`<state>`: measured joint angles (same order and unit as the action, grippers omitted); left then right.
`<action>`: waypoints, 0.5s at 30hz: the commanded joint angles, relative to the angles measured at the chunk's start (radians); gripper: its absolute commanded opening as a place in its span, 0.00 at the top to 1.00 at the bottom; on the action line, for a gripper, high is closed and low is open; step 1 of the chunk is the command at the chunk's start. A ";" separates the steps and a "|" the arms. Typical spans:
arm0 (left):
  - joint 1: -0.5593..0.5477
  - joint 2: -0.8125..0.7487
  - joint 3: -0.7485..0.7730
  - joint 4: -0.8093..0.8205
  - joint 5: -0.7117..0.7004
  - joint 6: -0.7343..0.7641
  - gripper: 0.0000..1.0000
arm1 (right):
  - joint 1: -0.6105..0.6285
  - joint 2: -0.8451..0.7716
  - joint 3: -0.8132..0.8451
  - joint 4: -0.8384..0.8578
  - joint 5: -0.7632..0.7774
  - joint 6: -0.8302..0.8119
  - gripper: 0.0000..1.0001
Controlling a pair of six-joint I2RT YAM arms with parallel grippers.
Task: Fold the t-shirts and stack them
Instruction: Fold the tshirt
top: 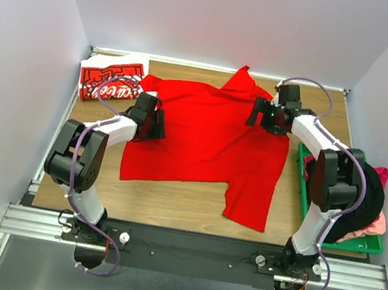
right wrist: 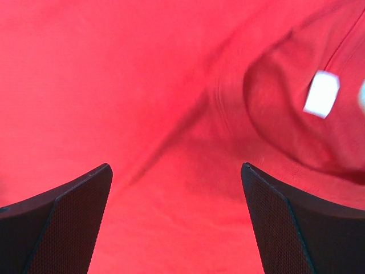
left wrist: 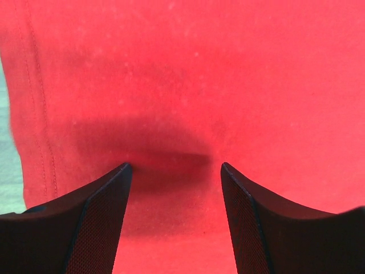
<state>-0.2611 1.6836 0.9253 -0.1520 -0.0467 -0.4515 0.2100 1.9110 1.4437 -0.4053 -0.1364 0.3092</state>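
A plain bright red t-shirt (top: 210,137) lies spread out on the wooden table. A second t-shirt, red with white lettering (top: 111,79), sits folded at the back left corner. My left gripper (top: 157,123) is open over the plain shirt's left edge. In the left wrist view its jaws (left wrist: 175,166) stand apart close above the red cloth (left wrist: 199,85), beside a stitched hem (left wrist: 43,142). My right gripper (top: 261,116) is open over the shirt's upper right part. In the right wrist view its jaws (right wrist: 175,166) hover wide apart near the collar and its white tag (right wrist: 321,94). Neither gripper holds anything.
A green plastic crate (top: 305,191) at the right edge holds dark and pink clothes (top: 365,198), just to the right of the right arm. White walls enclose the table on three sides. Bare wood (top: 169,201) shows in front of the shirt.
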 commanded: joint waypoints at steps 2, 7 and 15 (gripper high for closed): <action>0.016 0.060 0.007 0.029 0.042 0.000 0.28 | 0.006 0.036 -0.058 -0.018 -0.032 0.005 0.00; 0.057 0.096 0.044 0.038 0.097 0.020 0.28 | 0.006 0.075 -0.048 -0.017 -0.028 0.011 0.00; 0.120 0.177 0.135 0.023 0.126 0.057 0.28 | 0.006 0.166 0.006 -0.020 -0.014 0.034 0.00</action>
<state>-0.1665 1.7992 1.0405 -0.0883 0.0509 -0.4259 0.2111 2.0167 1.4197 -0.4122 -0.1478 0.3233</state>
